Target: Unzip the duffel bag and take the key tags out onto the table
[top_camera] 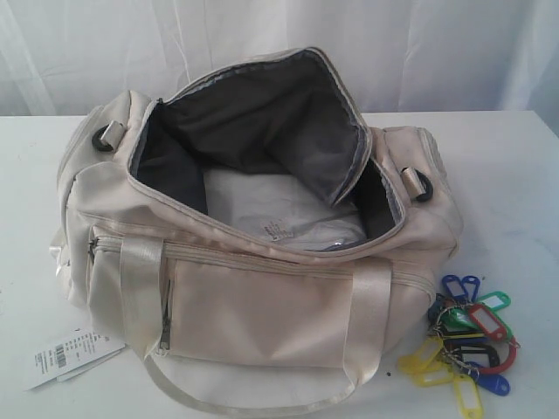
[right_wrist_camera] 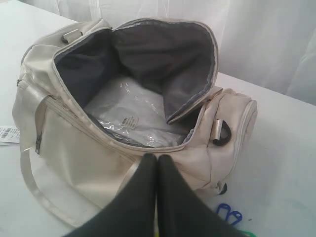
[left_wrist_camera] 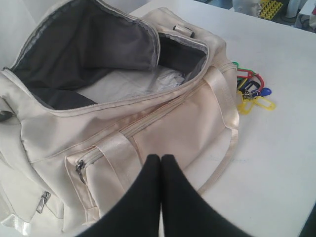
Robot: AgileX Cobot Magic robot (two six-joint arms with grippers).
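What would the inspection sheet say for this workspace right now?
surface: white table, flat.
job's things: duffel bag unzipped and gaping; key tags on the table beside it.
clutter: paper tag by the bag; plastic-wrapped stuffing inside it.
grippers: left gripper shut, empty; right gripper shut, empty.
cables: nothing seen.
surroundings: white curtain behind the table.
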